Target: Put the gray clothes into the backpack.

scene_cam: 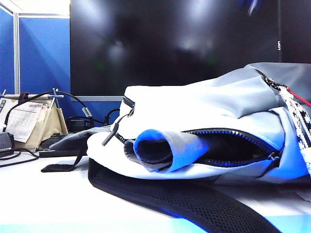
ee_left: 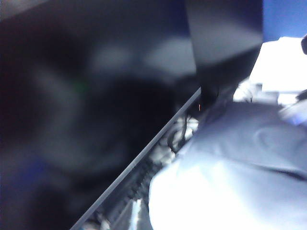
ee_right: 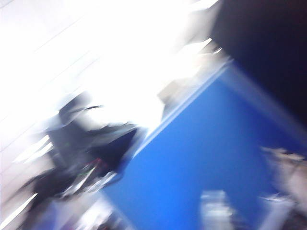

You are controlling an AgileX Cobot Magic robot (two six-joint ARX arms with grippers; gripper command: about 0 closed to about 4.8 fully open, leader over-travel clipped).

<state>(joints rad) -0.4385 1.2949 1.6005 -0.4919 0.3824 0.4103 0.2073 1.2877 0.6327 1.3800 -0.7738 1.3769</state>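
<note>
A dark monitor (scene_cam: pixel 170 43) filled the background. Below it the backpack (scene_cam: pixel 204 104) lay on its side on the white table (scene_cam: pixel 43 199), its zippered mouth open toward the camera. The gray clothes (scene_cam: pixel 167 148) sat partly inside that opening, a rolled sleeve poking out at about eight o'clock from the pack's middle. A black mesh strap (scene_cam: pixel 184 201) trailed toward five o'clock. The left gripper was out of sight with its fingers closed. The right gripper was also out of sight; its fingers' state could not be told.
</note>
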